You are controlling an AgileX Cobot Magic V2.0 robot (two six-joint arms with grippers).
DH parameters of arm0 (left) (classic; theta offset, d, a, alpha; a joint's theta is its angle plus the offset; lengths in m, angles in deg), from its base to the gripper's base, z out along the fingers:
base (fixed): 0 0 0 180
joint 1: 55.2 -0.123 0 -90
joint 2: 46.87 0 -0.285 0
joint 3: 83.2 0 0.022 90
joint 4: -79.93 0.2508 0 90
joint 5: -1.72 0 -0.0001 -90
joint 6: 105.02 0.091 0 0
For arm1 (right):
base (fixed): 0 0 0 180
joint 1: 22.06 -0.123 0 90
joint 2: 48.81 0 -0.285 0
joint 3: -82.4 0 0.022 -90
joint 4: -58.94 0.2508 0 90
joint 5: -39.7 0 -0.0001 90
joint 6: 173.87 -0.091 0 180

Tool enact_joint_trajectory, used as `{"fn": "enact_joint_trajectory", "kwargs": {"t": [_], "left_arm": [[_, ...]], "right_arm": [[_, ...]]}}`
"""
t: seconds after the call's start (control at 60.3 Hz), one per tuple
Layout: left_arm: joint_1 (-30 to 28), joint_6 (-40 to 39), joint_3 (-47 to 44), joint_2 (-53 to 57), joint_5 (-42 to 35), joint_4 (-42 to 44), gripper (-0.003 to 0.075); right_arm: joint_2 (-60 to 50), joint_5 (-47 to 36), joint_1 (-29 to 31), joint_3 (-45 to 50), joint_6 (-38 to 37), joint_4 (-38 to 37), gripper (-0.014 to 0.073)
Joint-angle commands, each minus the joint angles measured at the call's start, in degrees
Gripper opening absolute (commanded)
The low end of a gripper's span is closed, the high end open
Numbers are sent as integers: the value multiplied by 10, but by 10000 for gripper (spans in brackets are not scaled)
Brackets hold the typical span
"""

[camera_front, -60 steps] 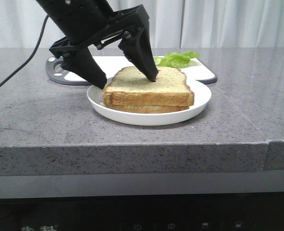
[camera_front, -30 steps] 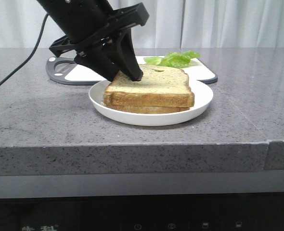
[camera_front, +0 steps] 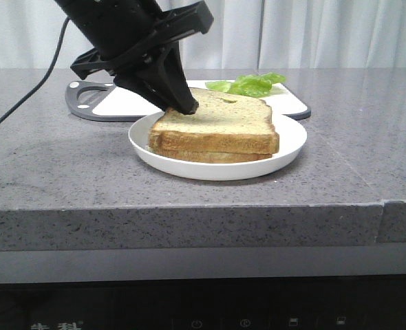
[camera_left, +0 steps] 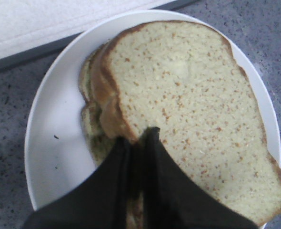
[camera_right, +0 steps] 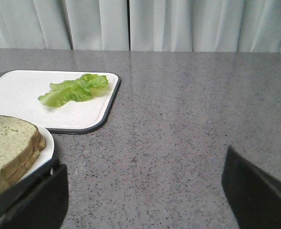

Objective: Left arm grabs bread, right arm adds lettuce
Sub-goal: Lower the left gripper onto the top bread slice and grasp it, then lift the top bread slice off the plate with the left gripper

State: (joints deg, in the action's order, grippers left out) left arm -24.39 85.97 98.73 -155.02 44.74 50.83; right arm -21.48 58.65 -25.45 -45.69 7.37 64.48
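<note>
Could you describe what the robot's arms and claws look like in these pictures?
The left arm is matte black and bulky, ending in a left claw whose fingers taper to wedge-like points. A thin black cable trails from it. Of the right claw, only two dark, blocky fingers show, with no visible markings.

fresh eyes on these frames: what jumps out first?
The left gripper, black and closed, pinches the near-left edge of the top bread slice, stacked on a second slice on the white plate at mid-table. Behind the plate, the bright green lettuce lies untouched on the white cutting board. The right gripper hangs open over bare grey counter, holding nothing.
</note>
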Motion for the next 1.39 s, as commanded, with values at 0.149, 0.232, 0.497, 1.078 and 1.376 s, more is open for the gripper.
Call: {"fn": "enact_joint_trajectory", "kwargs": {"t": [0.149,0.232,0.497,1.078,1.376], "left_arm": [[3,0,17,58,-28,-21,-20],[3,0,17,68,-36,-25,-20],[0,0,17,107,-76,-23,-20],[0,-21,-247,358,-365,187,-21],[-44,-21,-368,479,-397,205,-21]], "right_arm": [[8,-47,4,-22,2,-5,659],[8,-47,4,-22,2,-5,659],[8,-47,4,-22,2,-5,659],[96,-39,3,-57,2,-5,659],[298,-57,-31,-170,38,-5,659]]}}
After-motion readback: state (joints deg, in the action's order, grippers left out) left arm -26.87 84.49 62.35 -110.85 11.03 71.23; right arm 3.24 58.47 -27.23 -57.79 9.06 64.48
